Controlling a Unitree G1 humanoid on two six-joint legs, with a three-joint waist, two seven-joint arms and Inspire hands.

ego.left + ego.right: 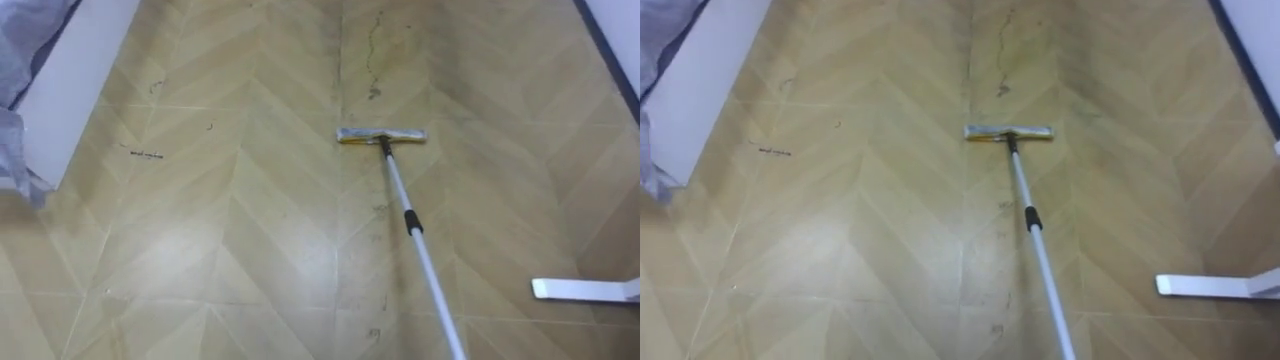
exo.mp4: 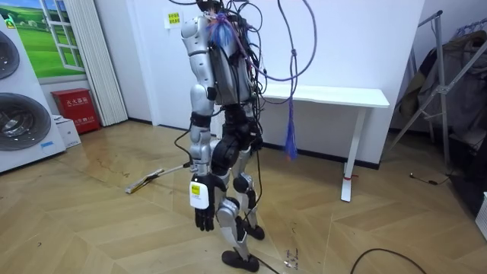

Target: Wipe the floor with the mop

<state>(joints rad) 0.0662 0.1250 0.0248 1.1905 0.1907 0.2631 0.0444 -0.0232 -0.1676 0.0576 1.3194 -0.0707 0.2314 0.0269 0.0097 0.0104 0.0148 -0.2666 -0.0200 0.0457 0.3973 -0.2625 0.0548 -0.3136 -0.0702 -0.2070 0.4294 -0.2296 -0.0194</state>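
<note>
Mop head (image 1: 381,135) lies flat on the far floor (image 1: 250,230), just short of the dark scuffs (image 1: 374,60), its pole (image 1: 415,235) slanting back near-right, likely lined up to push through them, while the left hand (image 2: 204,219) dangles by the leg, fingers loose and empty; what grips the pole I cannot tell.

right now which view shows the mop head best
The left eye view: the mop head shows full width from above. The right eye view shows it much the same. In the room view it is small, to the room view's left of the robot.
</note>
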